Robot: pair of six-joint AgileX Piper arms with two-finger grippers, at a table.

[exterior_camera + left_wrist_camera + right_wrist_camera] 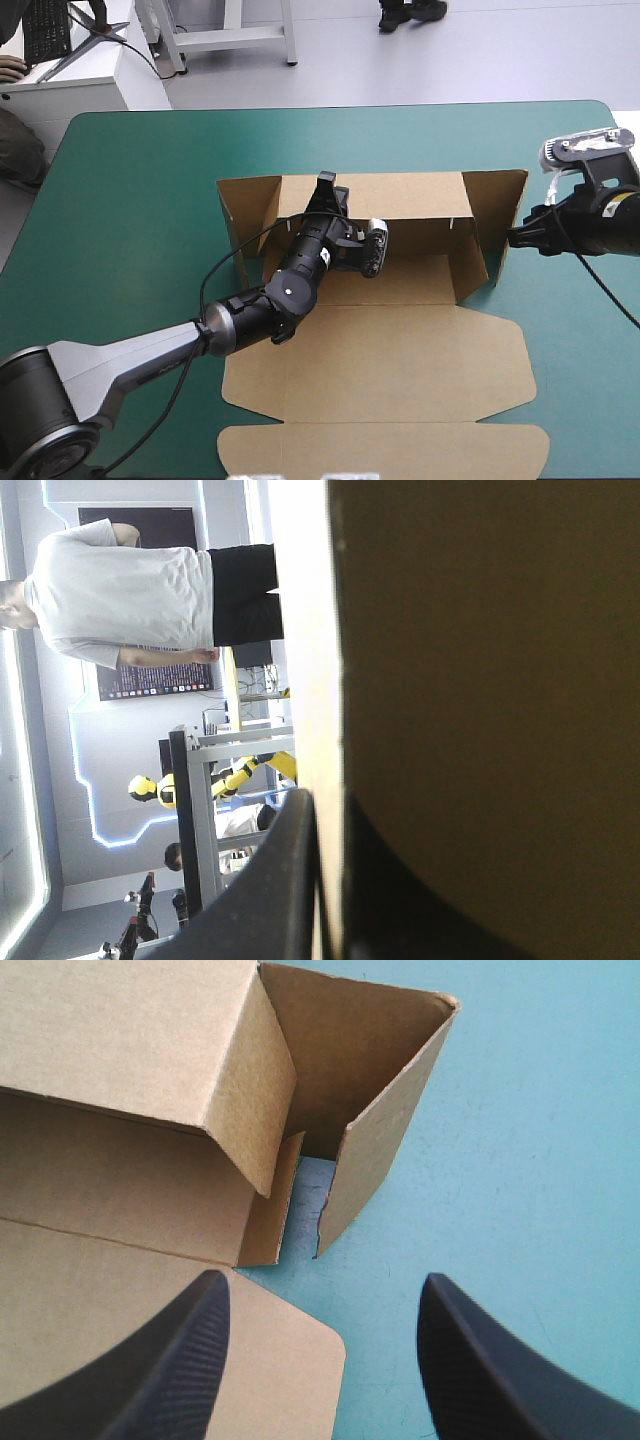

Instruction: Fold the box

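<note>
The brown box lies mid-table, its lid flat toward the near edge and its back and side walls raised. My left gripper reaches over the tray to the back wall's top edge. In the left wrist view that wall's board edge runs between the fingers, with one black finger against it; the gripper is shut on the box. My right gripper hovers just outside the right side wall. It stands open over the lid's rounded corner and the cover.
The teal-green cover shows wide to the box's left and in a narrower strip to its right. The table's far edge lies a little beyond the back wall.
</note>
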